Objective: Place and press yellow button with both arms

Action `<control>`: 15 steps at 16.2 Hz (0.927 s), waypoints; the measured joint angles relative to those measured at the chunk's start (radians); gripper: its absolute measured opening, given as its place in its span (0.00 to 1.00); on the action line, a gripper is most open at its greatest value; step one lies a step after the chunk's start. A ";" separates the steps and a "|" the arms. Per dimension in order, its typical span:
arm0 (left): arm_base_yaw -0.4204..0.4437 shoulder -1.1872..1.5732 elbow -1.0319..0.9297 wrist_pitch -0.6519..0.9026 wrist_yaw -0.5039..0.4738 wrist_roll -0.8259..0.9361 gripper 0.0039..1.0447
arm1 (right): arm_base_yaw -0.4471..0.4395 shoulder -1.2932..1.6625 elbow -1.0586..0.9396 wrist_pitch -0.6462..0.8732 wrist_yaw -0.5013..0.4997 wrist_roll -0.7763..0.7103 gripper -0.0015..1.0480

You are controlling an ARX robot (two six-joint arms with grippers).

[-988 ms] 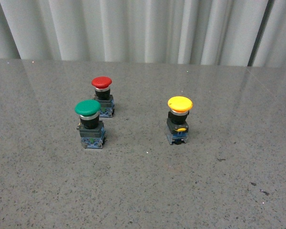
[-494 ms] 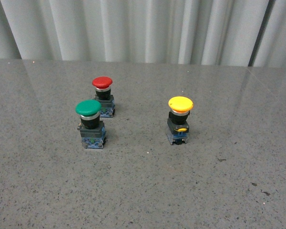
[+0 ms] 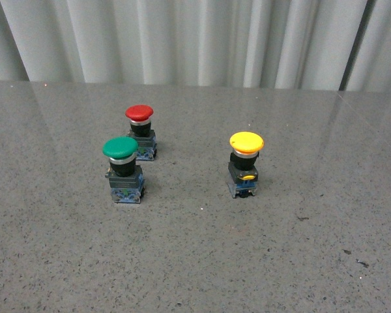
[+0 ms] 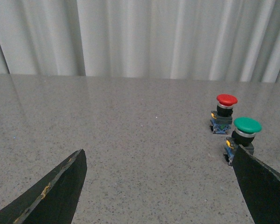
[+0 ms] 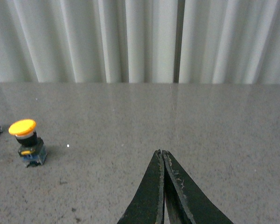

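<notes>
The yellow button [image 3: 245,163] stands upright on the grey table, right of centre in the front view. It also shows in the right wrist view [image 5: 26,142], well off to one side of my right gripper [image 5: 161,152], which is shut and empty above bare table. My left gripper [image 4: 158,151] is open wide and empty over bare table. One of its fingers [image 4: 261,186] covers part of the green button's base. Neither arm shows in the front view.
A green-capped button [image 3: 122,168] and a red-capped button [image 3: 141,131] stand close together left of centre; both show in the left wrist view, the green one [image 4: 245,135] and the red one [image 4: 224,113]. The grey speckled table [image 3: 195,261] ends at white curtains [image 3: 195,39] behind.
</notes>
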 joint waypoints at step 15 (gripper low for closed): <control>0.000 0.000 0.000 0.000 0.000 0.000 0.94 | 0.000 -0.142 -0.030 -0.087 -0.001 -0.002 0.93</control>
